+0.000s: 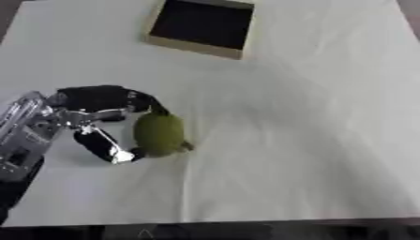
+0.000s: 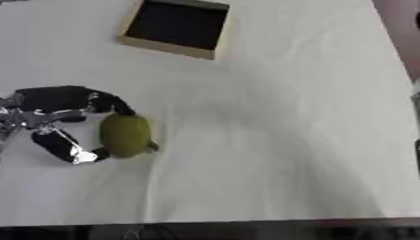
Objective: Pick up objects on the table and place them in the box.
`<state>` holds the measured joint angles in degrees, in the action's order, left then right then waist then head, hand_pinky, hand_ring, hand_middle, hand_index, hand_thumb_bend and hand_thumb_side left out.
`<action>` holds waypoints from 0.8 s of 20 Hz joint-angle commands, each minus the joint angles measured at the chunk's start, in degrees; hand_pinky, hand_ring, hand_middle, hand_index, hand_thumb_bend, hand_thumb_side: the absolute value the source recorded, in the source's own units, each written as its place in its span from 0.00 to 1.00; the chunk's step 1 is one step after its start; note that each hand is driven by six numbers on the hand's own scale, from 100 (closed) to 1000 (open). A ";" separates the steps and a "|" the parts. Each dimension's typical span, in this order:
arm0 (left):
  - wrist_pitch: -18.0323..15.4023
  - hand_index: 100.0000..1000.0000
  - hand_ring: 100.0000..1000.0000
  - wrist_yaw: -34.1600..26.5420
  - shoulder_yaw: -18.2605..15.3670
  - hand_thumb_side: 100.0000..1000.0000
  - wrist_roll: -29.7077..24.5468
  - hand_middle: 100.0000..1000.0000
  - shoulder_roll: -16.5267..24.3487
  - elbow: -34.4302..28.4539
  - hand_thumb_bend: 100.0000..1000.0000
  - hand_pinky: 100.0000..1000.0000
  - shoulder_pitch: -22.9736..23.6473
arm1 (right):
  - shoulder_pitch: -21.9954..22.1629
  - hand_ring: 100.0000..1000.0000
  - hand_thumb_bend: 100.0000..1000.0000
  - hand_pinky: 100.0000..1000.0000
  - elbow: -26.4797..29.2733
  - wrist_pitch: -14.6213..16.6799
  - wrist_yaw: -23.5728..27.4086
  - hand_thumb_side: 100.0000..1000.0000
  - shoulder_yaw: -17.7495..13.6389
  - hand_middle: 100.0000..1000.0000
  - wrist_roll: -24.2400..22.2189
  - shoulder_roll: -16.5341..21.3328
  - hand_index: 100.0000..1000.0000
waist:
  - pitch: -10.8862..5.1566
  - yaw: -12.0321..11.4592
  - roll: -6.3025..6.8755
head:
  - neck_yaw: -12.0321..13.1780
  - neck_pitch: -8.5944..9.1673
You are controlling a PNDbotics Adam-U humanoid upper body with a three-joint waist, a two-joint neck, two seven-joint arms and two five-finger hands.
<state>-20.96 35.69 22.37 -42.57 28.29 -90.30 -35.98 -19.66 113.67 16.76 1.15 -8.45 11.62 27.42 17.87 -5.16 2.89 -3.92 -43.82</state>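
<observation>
a white, creased cloth covers the bench (image 1: 311, 140), which fills nearly the whole view. at its far edge sits the box (image 1: 201, 27), a shallow tan-walled square with a dark inside that looks empty. toward the near left, the left hand (image 1: 94, 119) curls round the green fruit (image 1: 158, 134), fingers touching above and thumb below, as it rests on the cloth well apart from the box.

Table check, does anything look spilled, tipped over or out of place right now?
Nothing stands out. The box sits upright and open at the far edge, and the green fruit lies on the white cloth, with the left hand curled around it.
</observation>
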 commanded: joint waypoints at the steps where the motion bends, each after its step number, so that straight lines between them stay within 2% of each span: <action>1: -8.26 0.92 0.85 1.13 -0.85 0.07 -8.22 0.79 0.17 -0.12 0.30 0.82 -1.10 | -0.48 0.79 0.00 0.81 0.92 -0.24 0.35 0.46 -0.15 0.61 -0.05 0.71 0.74 | -1.06 0.08 -0.16 | 0.03 -0.30; 7: -6.67 0.87 0.79 2.02 -0.84 0.11 -6.28 0.74 -0.60 -0.39 0.24 0.76 -1.16 | -0.42 0.79 0.00 0.81 0.92 -0.48 0.36 0.47 -0.15 0.61 -0.04 0.56 0.74 | -0.96 0.07 -0.15 | 0.09 -0.30; 8: -6.53 0.82 0.74 2.08 -0.85 0.11 -6.15 0.68 -0.71 -0.43 0.23 0.72 -1.17 | -0.43 0.79 0.00 0.81 0.92 -0.53 0.37 0.47 -0.15 0.61 -0.02 0.53 0.74 | -0.95 0.07 -0.15 | 0.10 -0.30; 11: -6.06 0.77 0.70 2.21 -0.87 0.11 -5.90 0.61 -1.15 -0.32 0.20 0.67 -1.36 | -0.45 0.79 0.00 0.81 0.92 -0.66 0.41 0.47 -0.15 0.61 0.08 0.48 0.74 | -0.96 0.09 -0.15 | 0.19 -0.30; 16: -5.51 0.72 0.64 2.81 -0.67 0.10 -5.12 0.56 -1.67 0.22 0.16 0.60 -1.28 | -0.44 0.79 0.00 0.82 0.92 -0.88 0.37 0.47 -0.19 0.61 0.23 0.42 0.74 | -0.93 0.09 -0.17 | 0.28 -0.30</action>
<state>-21.04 38.10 22.03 -42.49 26.07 -89.87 -36.55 -19.64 113.67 16.03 1.16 -8.45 11.72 27.20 17.90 -5.06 2.89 -3.81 -43.82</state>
